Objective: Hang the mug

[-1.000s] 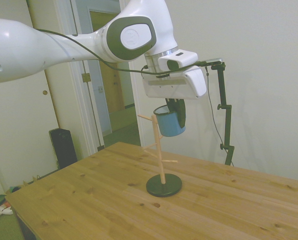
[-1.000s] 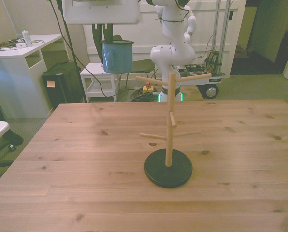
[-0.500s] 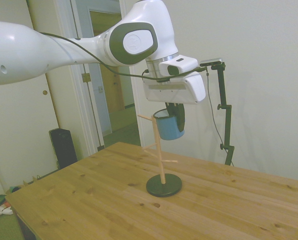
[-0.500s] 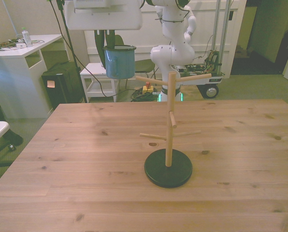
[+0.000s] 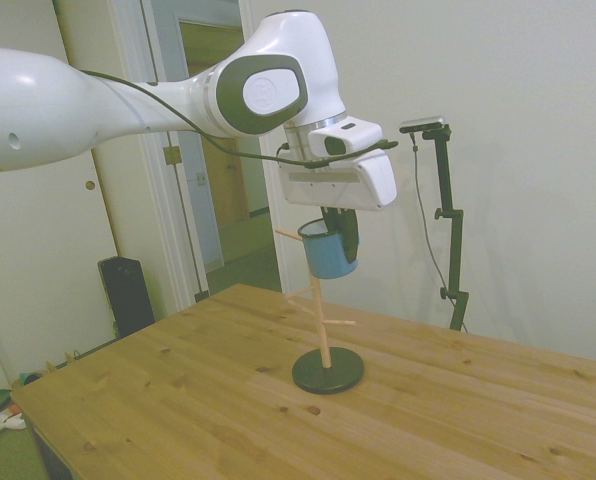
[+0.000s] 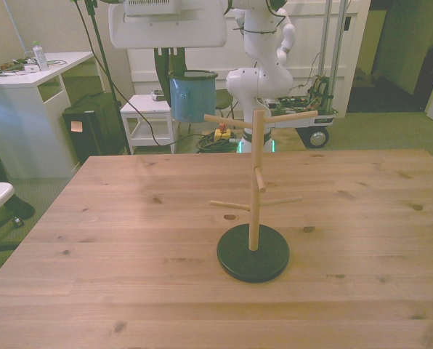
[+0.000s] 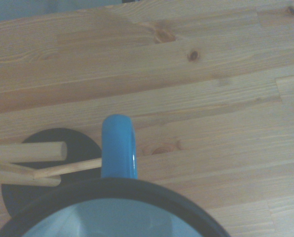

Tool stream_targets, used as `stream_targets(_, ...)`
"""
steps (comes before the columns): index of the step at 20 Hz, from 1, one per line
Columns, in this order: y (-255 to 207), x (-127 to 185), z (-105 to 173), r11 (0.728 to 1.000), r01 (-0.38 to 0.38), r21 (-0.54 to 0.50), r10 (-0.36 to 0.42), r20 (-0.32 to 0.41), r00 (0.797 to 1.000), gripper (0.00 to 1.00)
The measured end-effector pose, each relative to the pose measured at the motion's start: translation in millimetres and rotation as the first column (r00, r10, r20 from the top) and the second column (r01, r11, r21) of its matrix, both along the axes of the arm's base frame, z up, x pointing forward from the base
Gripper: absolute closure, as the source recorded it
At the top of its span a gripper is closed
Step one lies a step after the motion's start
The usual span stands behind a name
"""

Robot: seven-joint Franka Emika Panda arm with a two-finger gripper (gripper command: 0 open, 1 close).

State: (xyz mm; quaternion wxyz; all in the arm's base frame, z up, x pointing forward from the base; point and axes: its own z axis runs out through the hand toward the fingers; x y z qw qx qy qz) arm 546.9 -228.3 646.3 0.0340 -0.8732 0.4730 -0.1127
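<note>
One light-blue enamel mug (image 6: pixel 192 96) pinched in gripper (image 6: pixel 167 71); handle beside wooden tree's top peg (image 6: pixel 227 121), misalignment risks knocking it.

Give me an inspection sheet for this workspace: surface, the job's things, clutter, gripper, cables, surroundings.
Surface: wooden table, bare apart from the rack.
Job's things: mug held upright in the air beside the upper peg on the front view's left, not hung; handle faces outward. Mug rack stands upright on a dark round base.
Clutter: nothing seen on the table.
Gripper: gripper shut on the mug's rim.
Cables: black cable runs along the arm.
Surroundings: white desk, open doorway.
</note>
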Motion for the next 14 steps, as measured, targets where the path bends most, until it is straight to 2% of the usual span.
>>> stream_targets(14,30.5,16.1,-10.1,1.0,-0.016,0.004,0.016,-0.011,1.0,1.0)
